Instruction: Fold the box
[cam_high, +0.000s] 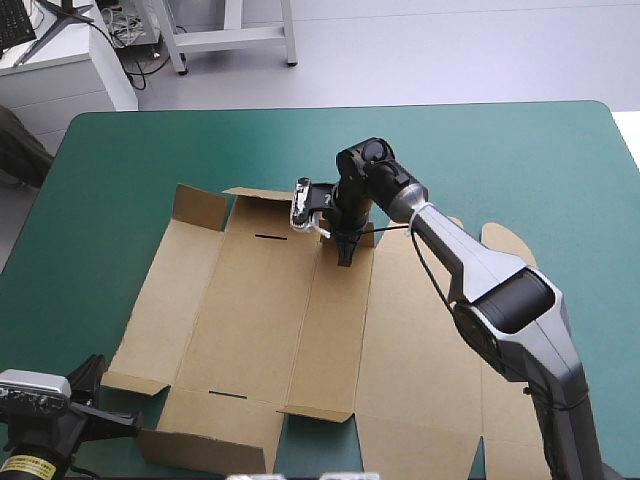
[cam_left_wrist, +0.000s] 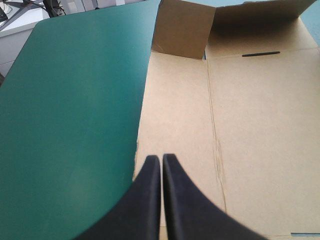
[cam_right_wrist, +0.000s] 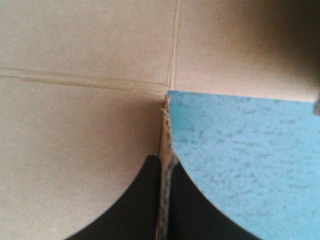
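The brown box (cam_high: 260, 320) lies as a cut sheet, mostly flat, on the teal-green cover. Its far-left flap (cam_high: 198, 207) stands up, as does a low wall along the far edge. My right gripper (cam_high: 345, 255) points down at the sheet's far edge. In the right wrist view a thin edge of board (cam_right_wrist: 164, 200) runs between the fingers of this gripper (cam_right_wrist: 164, 165), which is shut on the box. My left gripper (cam_high: 125, 422) sits by the near-left corner. In the left wrist view it (cam_left_wrist: 161, 159) is shut with nothing in it, over the left panel (cam_left_wrist: 180, 115).
Teal-green cover (cam_high: 500, 160) stretches beyond the box to the table's far edge and along the sheet's left side (cam_left_wrist: 70, 125). A small flap (cam_high: 205, 445) stands raised at the near-left corner, close to my left gripper. A slot (cam_left_wrist: 261, 53) is cut near the far wall.
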